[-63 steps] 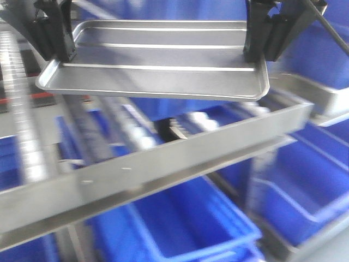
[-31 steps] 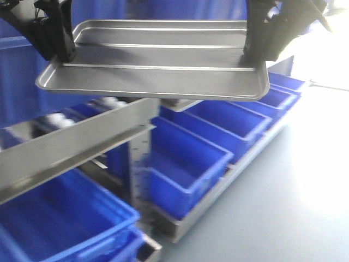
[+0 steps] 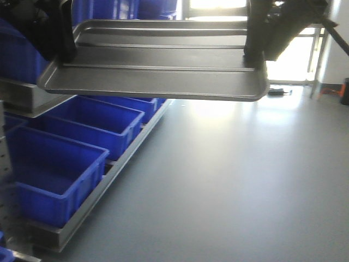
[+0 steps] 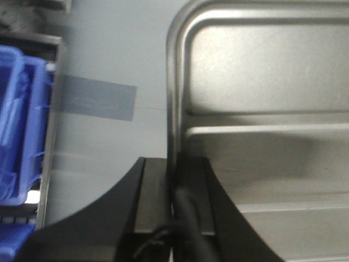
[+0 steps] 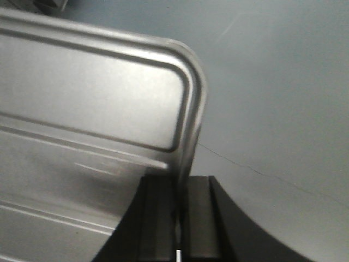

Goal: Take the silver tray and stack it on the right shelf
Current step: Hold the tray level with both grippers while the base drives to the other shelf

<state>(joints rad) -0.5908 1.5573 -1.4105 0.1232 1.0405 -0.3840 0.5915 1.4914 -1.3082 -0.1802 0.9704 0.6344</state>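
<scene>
The silver tray [image 3: 158, 71] hangs level in the air across the top of the front view, its two long ridges showing. My left gripper [image 3: 62, 54] is shut on the tray's left rim and my right gripper [image 3: 253, 57] is shut on its right rim. In the left wrist view the black fingers [image 4: 155, 191] pinch the rolled edge of the tray [image 4: 262, 82] at the gripper [image 4: 174, 164]. The right wrist view shows the same grip at the gripper [image 5: 182, 183], just below a rounded corner of the tray [image 5: 82, 93]. The right shelf is out of view.
Blue bins [image 3: 92, 117] sit in a row on a low steel floor rack [image 3: 109, 174] at the left, below the tray. A grey metal edge [image 3: 22, 101] juts in at the far left. Grey floor [image 3: 229, 180] spreads to the right, with a bright doorway [image 3: 294, 60] behind.
The view has swung right: the roller rack and its crossbar slid out of frame to the left, giving way to floor bins and grey floor. Both grippers still hold the tray the same way.
</scene>
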